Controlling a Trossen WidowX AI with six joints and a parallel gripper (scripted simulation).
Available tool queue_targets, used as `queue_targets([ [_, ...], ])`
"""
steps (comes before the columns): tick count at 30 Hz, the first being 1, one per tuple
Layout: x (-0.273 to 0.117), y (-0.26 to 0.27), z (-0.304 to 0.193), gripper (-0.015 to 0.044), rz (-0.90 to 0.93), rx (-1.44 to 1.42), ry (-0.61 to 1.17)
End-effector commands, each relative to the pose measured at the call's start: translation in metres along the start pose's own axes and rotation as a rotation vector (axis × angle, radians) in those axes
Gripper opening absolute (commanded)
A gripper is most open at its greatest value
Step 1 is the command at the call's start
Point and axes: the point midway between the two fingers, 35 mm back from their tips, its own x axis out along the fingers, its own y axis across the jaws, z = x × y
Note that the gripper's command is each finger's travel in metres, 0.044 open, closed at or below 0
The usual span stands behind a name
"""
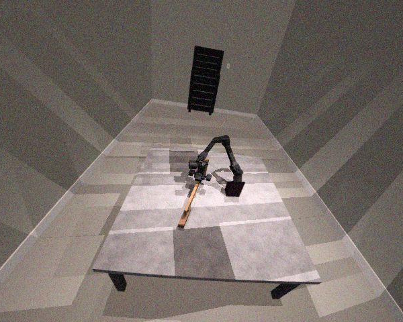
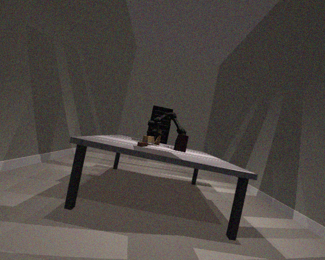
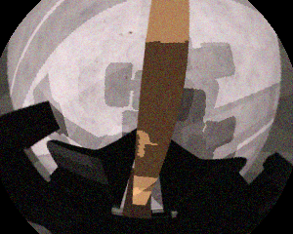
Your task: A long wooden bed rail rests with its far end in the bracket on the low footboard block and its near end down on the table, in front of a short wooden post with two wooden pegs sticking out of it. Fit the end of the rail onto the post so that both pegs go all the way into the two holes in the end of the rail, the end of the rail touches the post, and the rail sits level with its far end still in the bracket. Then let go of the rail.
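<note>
Gripper [image 1: 199,177] [image 3: 148,132] clamped on the wooden rail [image 1: 192,198] [image 3: 163,83], above the table [image 1: 264,249] [image 2: 213,162].

With the table as landmark: the rail's far end is at the footboard block [image 1: 184,221] [image 2: 142,144], on the table's top, well in from its front edge; whether it sits in the bracket is too small to tell. The post [image 1: 206,166] stands on the table beyond the gripper, partly hidden; pegs and holes cannot be made out. Bare tabletop lies on both sides of the rail, and the arm's dark base [image 1: 234,189] [image 2: 181,143] stands to one side. The top is pale, mottled grey, crossed by shadow bands. Beyond the table, a black slatted unit [image 1: 193,79] [image 2: 154,107] stands against the grey wall.
</note>
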Motion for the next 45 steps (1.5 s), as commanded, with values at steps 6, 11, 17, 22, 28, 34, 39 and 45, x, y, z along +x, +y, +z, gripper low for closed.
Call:
queue_targets([
  [6, -0.002, 0.0, -0.004, 0.0, -0.001, -0.003, 0.0],
  [11, -0.002, 0.0, -0.005, 0.0, -0.001, -0.003, 0.0],
  [17, -0.001, 0.0, -0.007, 0.0, -0.001, -0.003, 0.0],
  [22, -0.001, 0.0, -0.009, 0.0, -0.001, -0.003, 0.0],
  [28, 0.0, 0.0, -0.011, 0.0, -0.001, -0.003, 0.0],
  [34, 0.0, 0.0, -0.012, 0.0, -0.001, -0.003, 0.0],
  [39, 0.0, 0.0, -0.014, 0.0, -0.001, -0.003, 0.0],
  [45, -0.001, 0.0, -0.016, 0.0, -0.001, -0.003, 0.0],
])
